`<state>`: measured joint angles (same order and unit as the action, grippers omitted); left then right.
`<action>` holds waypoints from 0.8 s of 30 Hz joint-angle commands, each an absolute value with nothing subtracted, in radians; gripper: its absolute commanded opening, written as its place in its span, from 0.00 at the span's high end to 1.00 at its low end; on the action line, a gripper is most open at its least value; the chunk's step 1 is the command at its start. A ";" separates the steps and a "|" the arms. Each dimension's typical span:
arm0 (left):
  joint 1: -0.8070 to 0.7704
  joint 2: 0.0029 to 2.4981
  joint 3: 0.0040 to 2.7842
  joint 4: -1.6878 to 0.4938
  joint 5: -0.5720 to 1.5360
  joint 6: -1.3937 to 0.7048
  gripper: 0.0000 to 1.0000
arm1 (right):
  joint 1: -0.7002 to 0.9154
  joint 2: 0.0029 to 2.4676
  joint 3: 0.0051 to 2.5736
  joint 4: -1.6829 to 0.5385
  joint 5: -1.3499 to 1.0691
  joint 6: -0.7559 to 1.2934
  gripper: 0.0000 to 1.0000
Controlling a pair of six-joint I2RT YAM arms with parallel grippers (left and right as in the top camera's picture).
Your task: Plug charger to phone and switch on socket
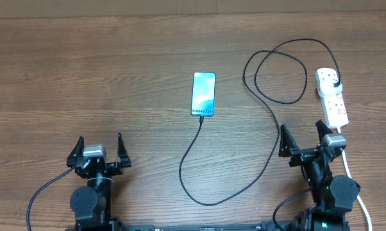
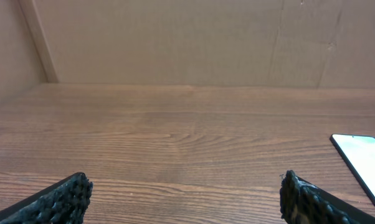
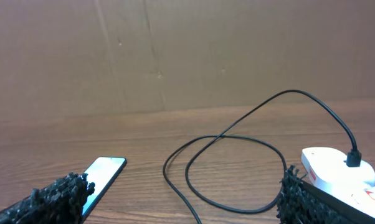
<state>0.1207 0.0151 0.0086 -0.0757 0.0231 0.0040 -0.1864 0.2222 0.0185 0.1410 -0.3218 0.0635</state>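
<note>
Black, thin and limp, the charger (image 1: 199, 126) ends at the near edge of the phone (image 1: 204, 94); I'd pinch its stiffer tip there, my left gripper (image 1: 100, 141) and right gripper (image 1: 302, 128) both spread, empty.

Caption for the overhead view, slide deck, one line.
Left claw and right claw open at near edge; charger runs from socket to short edge of phone.
</note>
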 commanded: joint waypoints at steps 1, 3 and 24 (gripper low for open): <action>0.128 0.004 0.005 -0.077 0.034 0.020 0.00 | -0.140 0.159 0.008 0.101 -0.213 0.083 0.00; 0.128 0.004 0.005 -0.077 0.034 0.020 0.00 | -0.104 0.115 0.008 0.058 -0.164 0.083 0.00; 0.128 0.004 0.005 -0.077 0.034 0.020 0.00 | -0.010 0.003 0.008 -0.084 -0.035 0.160 0.00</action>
<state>0.1207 0.0151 0.0086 -0.0757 0.0235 0.0040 -0.0177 0.0147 0.0185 -0.0841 -0.0582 0.1532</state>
